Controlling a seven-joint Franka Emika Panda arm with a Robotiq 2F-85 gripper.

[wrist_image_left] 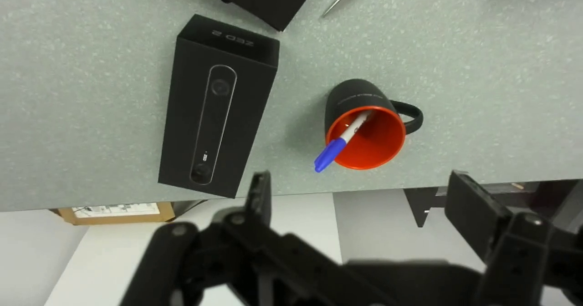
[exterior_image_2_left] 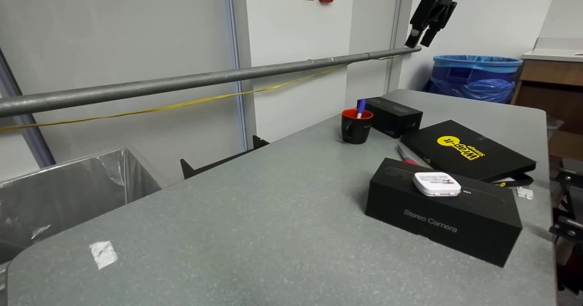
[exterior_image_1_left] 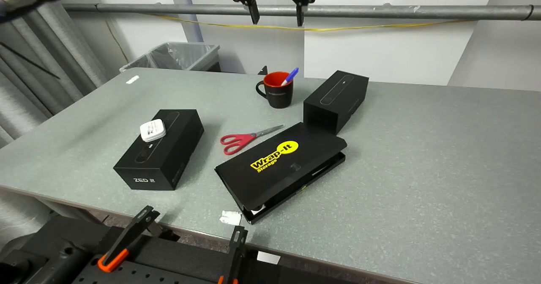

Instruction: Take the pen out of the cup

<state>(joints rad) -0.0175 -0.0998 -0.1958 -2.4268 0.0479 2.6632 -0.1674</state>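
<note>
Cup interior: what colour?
Orange-red; the inside of the cup shows best in the wrist view.

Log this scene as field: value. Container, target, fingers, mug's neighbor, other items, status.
container: black mug, red interior, upright
target: blue-capped marker, leaning in the mug, cap projecting past the rim
fingers: open, holding nothing, not touching the marker
mug's neighbor: ZED 2 box, with a gap between box and mug
other items: second ZED 2 box with a small white case on top; red-handled scissors; Wrap-It Storage case, partly open
status: marker not yet taken out
</note>
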